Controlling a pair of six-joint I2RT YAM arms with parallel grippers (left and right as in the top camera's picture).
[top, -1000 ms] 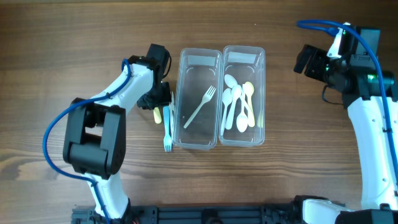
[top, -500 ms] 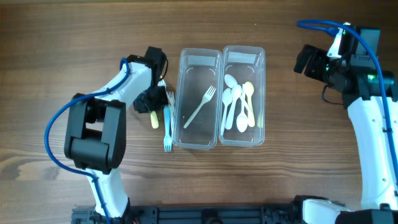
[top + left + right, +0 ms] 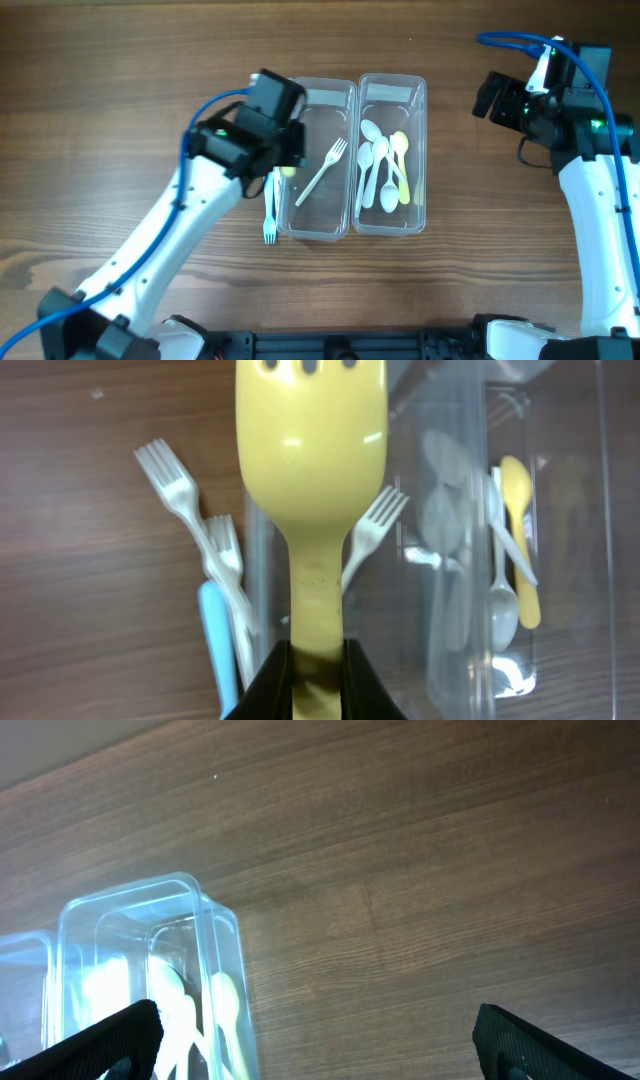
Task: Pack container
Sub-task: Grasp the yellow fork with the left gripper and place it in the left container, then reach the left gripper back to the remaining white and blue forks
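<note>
The container [image 3: 322, 92] is two clear tubs side by side. The left tub holds one white fork [image 3: 322, 170]. The right tub [image 3: 415, 100] holds several white spoons [image 3: 367, 160] and a yellow spoon [image 3: 400, 165]. My left gripper [image 3: 283, 160] hovers over the left tub's left edge, shut on a yellow fork [image 3: 310, 460] by its handle, as the left wrist view [image 3: 312, 675] shows. My right gripper [image 3: 497, 97] is open and empty, off to the container's right; in the right wrist view [image 3: 320, 1050] it is above bare wood.
A blue fork [image 3: 269, 210] and white forks [image 3: 185, 510] lie on the wooden table just left of the container. The container's corner shows in the right wrist view [image 3: 150, 920].
My left gripper has lifted the yellow fork off the table left of the container and moved right, over the left tub's edge. The right arm has not moved.
</note>
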